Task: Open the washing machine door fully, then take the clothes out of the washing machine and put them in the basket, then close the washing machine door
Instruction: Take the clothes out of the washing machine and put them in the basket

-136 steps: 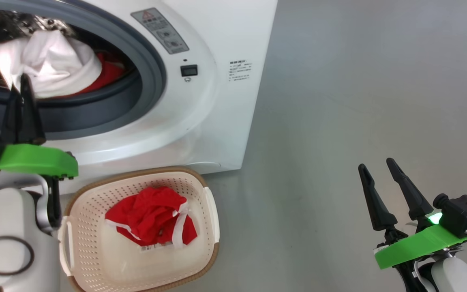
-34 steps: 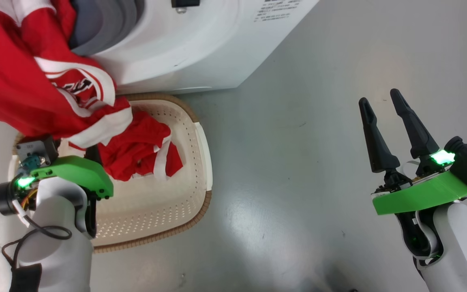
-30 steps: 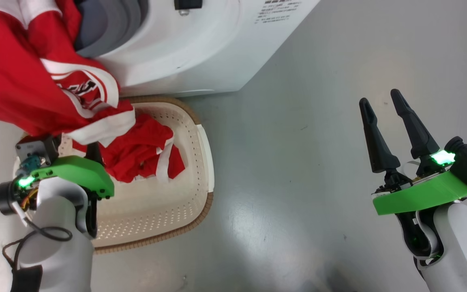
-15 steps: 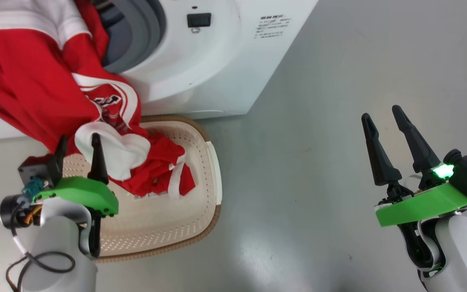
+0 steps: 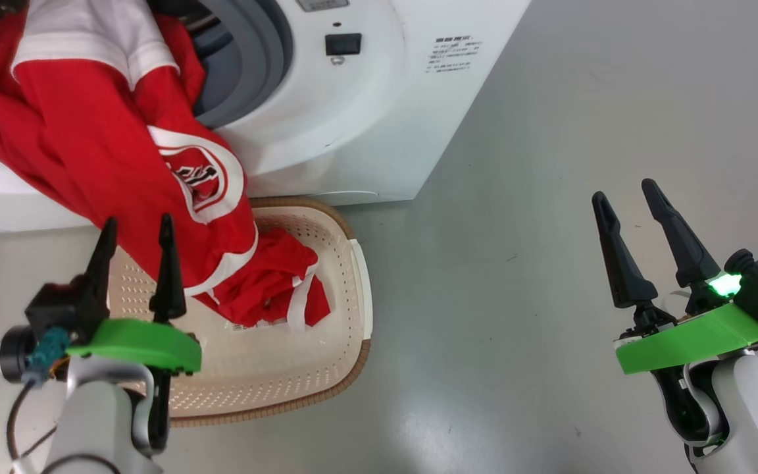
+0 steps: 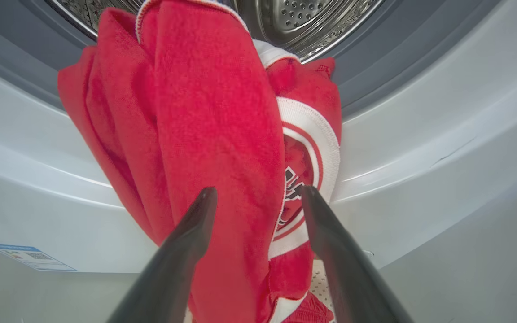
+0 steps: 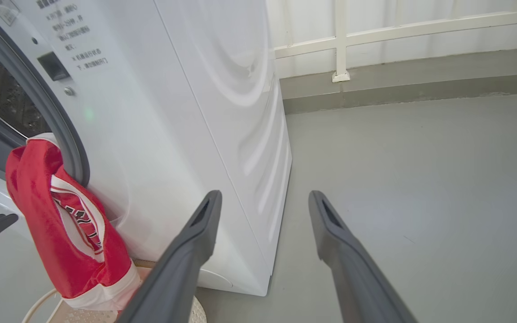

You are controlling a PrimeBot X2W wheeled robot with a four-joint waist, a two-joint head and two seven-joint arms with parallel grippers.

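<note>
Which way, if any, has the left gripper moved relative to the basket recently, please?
Yes: the left gripper opened off the jersey and drew back toward the basket's near rim.

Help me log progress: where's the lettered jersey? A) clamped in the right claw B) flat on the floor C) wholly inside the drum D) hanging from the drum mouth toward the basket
D: the jersey hangs over the front of the washer, hem at the basket; left claw open.
</note>
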